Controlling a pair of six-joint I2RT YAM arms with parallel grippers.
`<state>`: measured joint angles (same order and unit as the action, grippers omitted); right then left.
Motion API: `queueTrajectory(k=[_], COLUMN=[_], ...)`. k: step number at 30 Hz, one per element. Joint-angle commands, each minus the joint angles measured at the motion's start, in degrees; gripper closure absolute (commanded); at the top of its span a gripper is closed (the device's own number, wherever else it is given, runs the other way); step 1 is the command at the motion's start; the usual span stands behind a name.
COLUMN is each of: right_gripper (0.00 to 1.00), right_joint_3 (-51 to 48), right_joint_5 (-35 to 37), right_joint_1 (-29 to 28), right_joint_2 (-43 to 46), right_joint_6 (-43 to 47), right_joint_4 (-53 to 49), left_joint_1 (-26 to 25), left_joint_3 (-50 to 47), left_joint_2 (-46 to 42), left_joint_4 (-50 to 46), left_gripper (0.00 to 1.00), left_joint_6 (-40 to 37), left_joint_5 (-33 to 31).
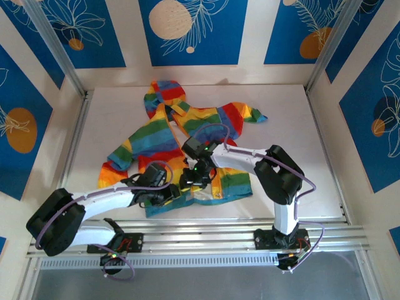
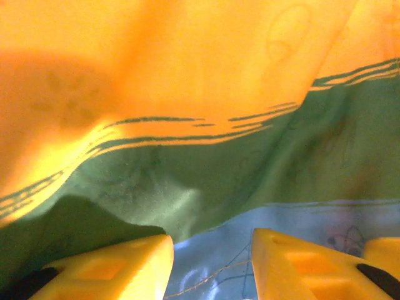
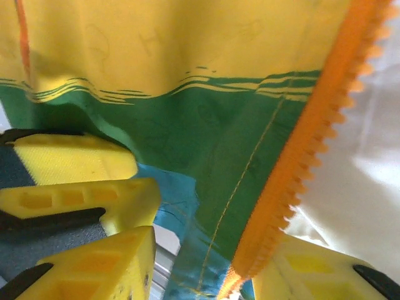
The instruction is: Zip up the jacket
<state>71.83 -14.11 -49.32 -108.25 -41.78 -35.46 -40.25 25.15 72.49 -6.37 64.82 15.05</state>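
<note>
Jacket (image 1: pixel 187 134): spread mid-frame, top view.
Left gripper (image 2: pixel 209 262): fingers apart at blue hem (image 2: pixel 206 234), perhaps touching.
Right gripper (image 3: pixel 209 259): fingers apart, zipper teeth (image 3: pixel 300 175) between.
Advice: hold hem taut, align teeth.

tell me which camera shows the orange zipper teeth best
The right wrist view: the orange zipper teeth run large and sharp diagonally along the green and yellow fabric edge. The top external view shows the whole jacket, but too small to make out teeth. The left wrist view gives close-up stripes.

jacket (image 1: pixel 153 134), rainbow-striped, hooded, lying spread, front unzipped
</note>
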Motion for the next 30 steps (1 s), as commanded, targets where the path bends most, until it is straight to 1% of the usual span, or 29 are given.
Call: queueTrajectory(k=[1,5,8,16,24,25,27,30], right_gripper=[0.56,0.59,0.6,0.53,0.54,0.56,0.65,0.83], right_joint_3=[-1.5,-0.4,-0.2,-2.0,-2.3,-2.2,-2.3,-2.2], right_joint_5=[-7.2,-7.4,-6.7,-8.6,-8.9,-8.8,-8.6,-7.0], right_joint_1=[0.6,0.6,0.7,2.6,3.5,3.5,3.5,3.1], right_joint_2=[-0.4,-1.7,-1.0,1.5,3.2,2.9,2.4,2.1], right_joint_6=[-2.1,-2.4,-2.6,-4.9,-5.5,-5.7,-5.9,-6.1], right_joint_4=[6.5,6.0,6.2,9.7,11.2,11.0,10.5,8.9], left_joint_1=[1.4,2.2,2.6,3.0,3.1,3.0,3.1,3.2], left_joint_3=[-2.3,-2.2,-2.4,-3.2,-2.3,-2.2,-2.2,-1.9], left_joint_2=[2.2,2.4,1.8,-1.3,-1.4,-1.4,-1.5,-1.9], left_joint_4=[2.7,1.4,0.1,-3.4,-4.8,-5.0,-5.2,-5.7], left_gripper=[0.58,0.58,0.58,0.59,0.59,0.59,0.59,0.59], left_joint_6=[1.2,-0.1,-0.6,-1.7,-2.6,-2.7,-2.9,-3.3], left_joint_5=[1.8,1.8,1.3,-0.7,-1.0,-1.0,-0.9,-0.8])
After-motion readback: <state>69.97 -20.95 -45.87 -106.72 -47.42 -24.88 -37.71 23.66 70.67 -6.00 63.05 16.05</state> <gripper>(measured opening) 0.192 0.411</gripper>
